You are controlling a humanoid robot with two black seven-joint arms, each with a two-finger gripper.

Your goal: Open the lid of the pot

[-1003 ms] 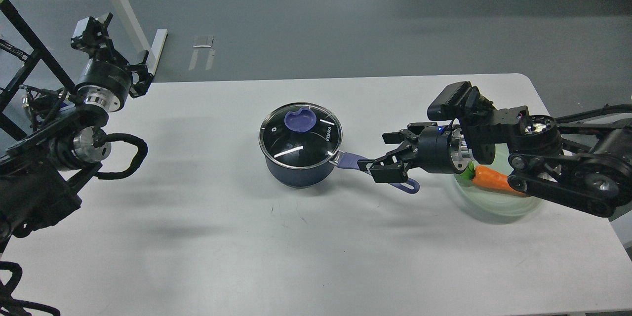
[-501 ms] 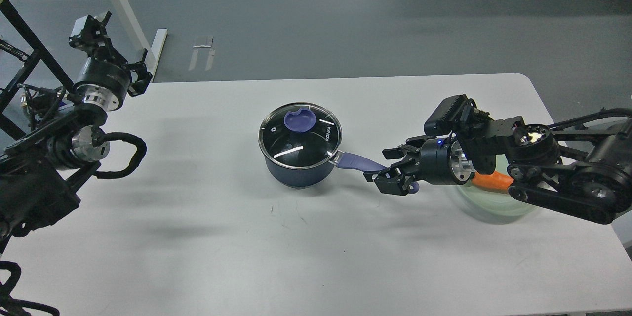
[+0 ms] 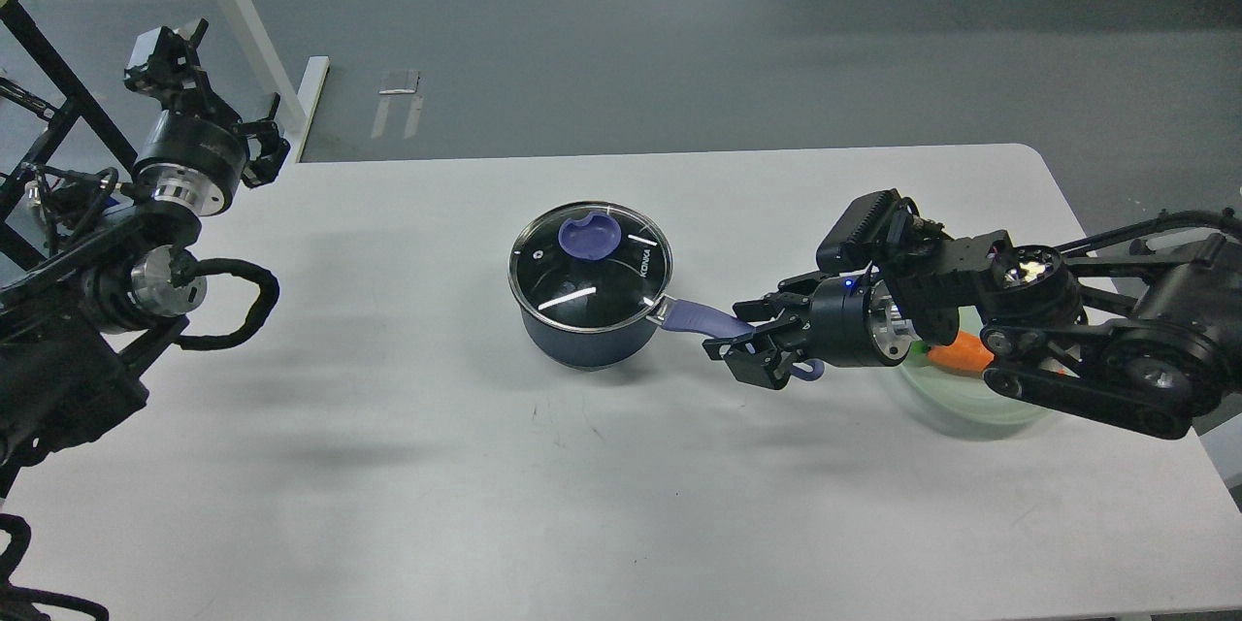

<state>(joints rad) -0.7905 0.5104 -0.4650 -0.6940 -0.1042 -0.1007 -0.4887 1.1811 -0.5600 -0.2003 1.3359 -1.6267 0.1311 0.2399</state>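
The dark navy pot (image 3: 588,330) stands at the middle of the white table. Its clear glass lid (image 3: 590,264) with the lavender knob (image 3: 590,236) sits flat on it. The long lavender handle (image 3: 713,319) points right, and its holed end (image 3: 805,370) shows below my right gripper (image 3: 755,338). That gripper is low at the handle with a finger above and below it, a gap still showing. My left gripper (image 3: 184,78) is raised past the table's far left corner, well away from the pot, seen end-on.
A pale green glass dish (image 3: 956,398) with an orange carrot (image 3: 961,352) sits under my right forearm at the right. Black frame bars and a white table leg stand off the far left of the table (image 3: 408,466).
My right gripper has moved down and left onto the handle, and its fingers have drawn closer together. My left gripper has drifted slightly up and left. Pot and lid have not moved.
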